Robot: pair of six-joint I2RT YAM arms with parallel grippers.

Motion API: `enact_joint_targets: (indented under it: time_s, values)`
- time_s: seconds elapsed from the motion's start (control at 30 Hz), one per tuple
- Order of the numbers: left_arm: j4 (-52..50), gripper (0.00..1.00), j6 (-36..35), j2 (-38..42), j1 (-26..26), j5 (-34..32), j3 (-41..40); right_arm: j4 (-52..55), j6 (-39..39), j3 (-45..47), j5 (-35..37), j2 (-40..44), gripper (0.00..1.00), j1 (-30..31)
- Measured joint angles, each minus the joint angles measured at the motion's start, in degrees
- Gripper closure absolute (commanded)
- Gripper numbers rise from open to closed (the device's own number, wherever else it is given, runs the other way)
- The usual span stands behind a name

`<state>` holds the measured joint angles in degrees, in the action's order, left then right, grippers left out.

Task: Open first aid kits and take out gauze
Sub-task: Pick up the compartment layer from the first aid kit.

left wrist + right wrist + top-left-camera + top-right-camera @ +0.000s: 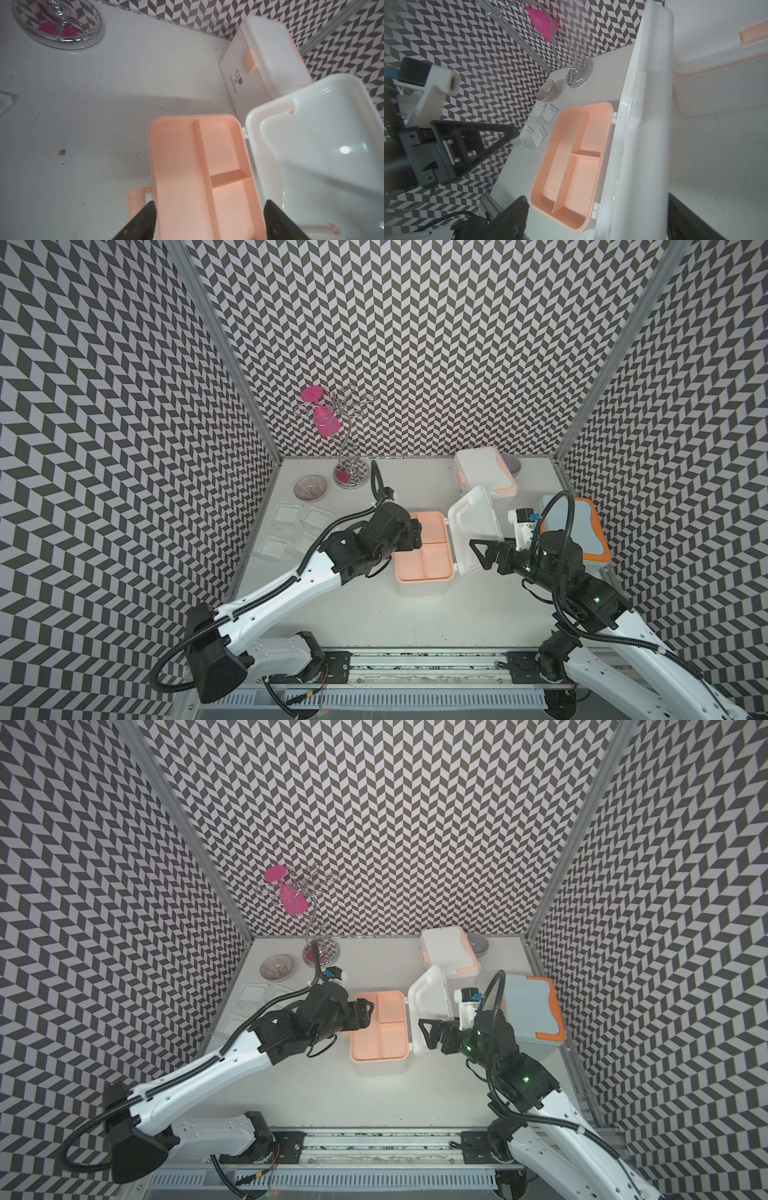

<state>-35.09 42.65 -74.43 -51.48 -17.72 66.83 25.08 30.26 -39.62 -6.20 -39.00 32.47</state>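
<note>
4 gauze pads [286, 515] beside the open kit [436, 562].

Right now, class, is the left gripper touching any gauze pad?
Apart. In a top view the left gripper hangs over the open kit's peach tray, while the gauze pads lie well clear of its open jaws.

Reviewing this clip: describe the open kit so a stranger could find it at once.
Look at the middle of the white table. The open kit stands there, peach divided tray exposed, white lid tipped up on its right. The other white kit behind it and the blue kit are both shut.
</note>
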Motion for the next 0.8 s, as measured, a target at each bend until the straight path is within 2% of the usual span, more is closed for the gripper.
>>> enact_joint_targets:
  time_s: [0.17,0.43,0.6,0.8]
  values:
    - [-3.3,0.26,-1.3,-9.1,-1.0,-2.2,5.3,0.2,0.0,0.4,0.0,0.9,0.03,0.0]
    - [-7.8,0.36,-3.3,-19.5,-0.9,-4.9,14.0,0.2,-0.2,1.1,0.0,1.5,0.02,0.0]
    - [-9.1,0.41,-4.5,-23.9,-0.7,-5.0,16.0,0.3,-0.7,1.3,0.0,1.5,0.02,0.0]
    - [-10.5,0.52,-5.3,-26.8,-0.6,-5.2,17.2,0.3,-1.1,1.3,0.2,1.5,0.02,0.0]
